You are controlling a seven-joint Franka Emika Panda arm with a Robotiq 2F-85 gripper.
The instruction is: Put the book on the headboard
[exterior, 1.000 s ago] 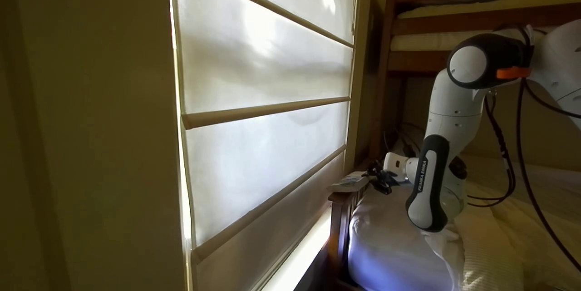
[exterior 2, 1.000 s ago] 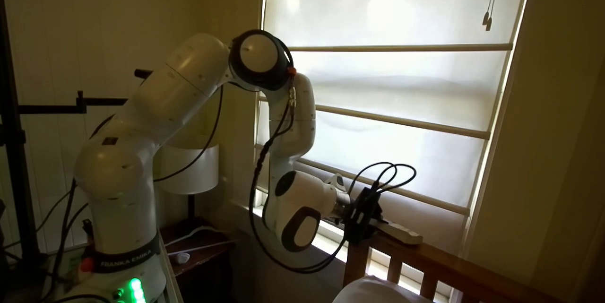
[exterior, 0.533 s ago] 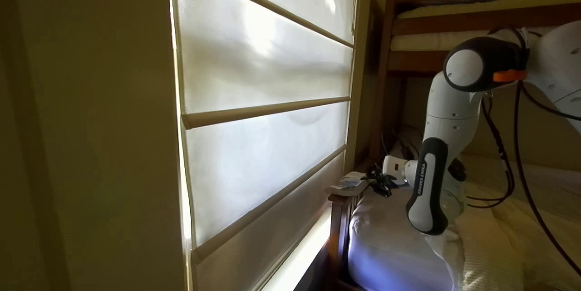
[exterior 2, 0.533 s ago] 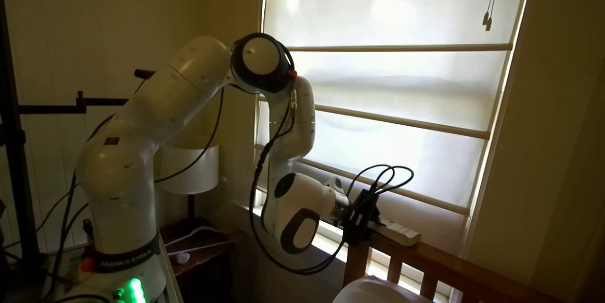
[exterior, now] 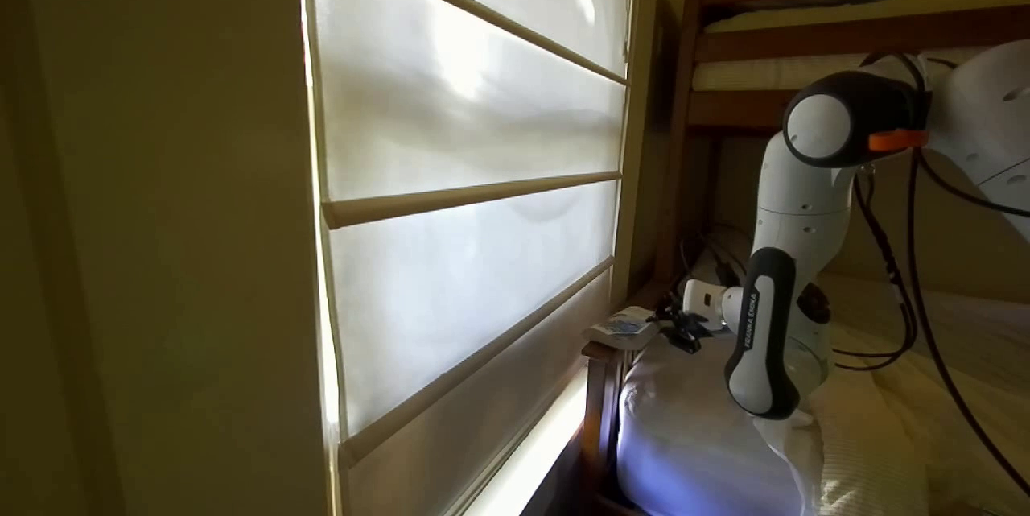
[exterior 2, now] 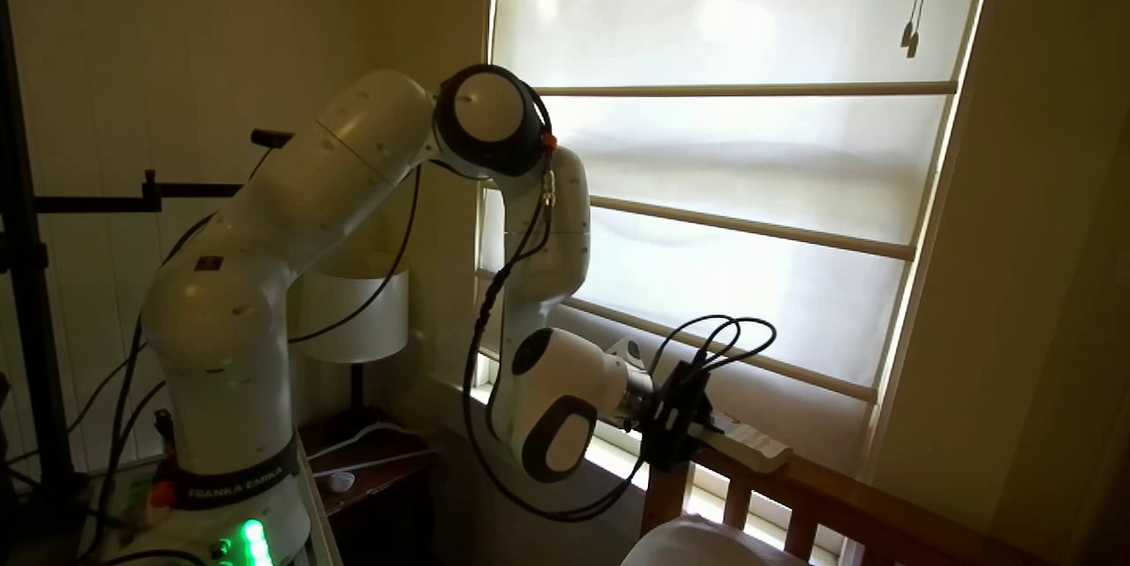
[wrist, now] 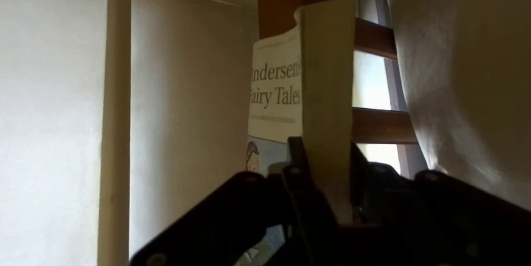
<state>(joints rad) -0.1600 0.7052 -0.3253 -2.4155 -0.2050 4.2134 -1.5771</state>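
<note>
The book is a pale paperback titled "Andersen's Fairy Tales"; its page edge (wrist: 327, 91) and part of its cover show in the wrist view. My gripper (wrist: 325, 145) is opening around it, one finger on the cover and one on the back. In both exterior views the book (exterior: 624, 328) (exterior 2: 750, 445) lies nearly flat over the top rail of the wooden headboard (exterior 2: 870, 493), near its end post (exterior: 602, 375). Whether its underside fully rests on the rail is hard to tell. The gripper (exterior: 669, 321) (exterior 2: 702, 426) is at the bed side of the book.
A window with a white blind (exterior 2: 750, 160) stands close behind the headboard. A mattress (exterior: 700, 427) lies below the gripper. Bunk bed rails (exterior: 845, 37) rise behind the arm. A lamp (exterior 2: 362, 314) stands on a small table. Cables loop around the wrist.
The arm has lowered slightly. The book has gone down with the gripper and tilted, so more of its cover shows; in the last half second both shifted slightly right in both exterior views.
</note>
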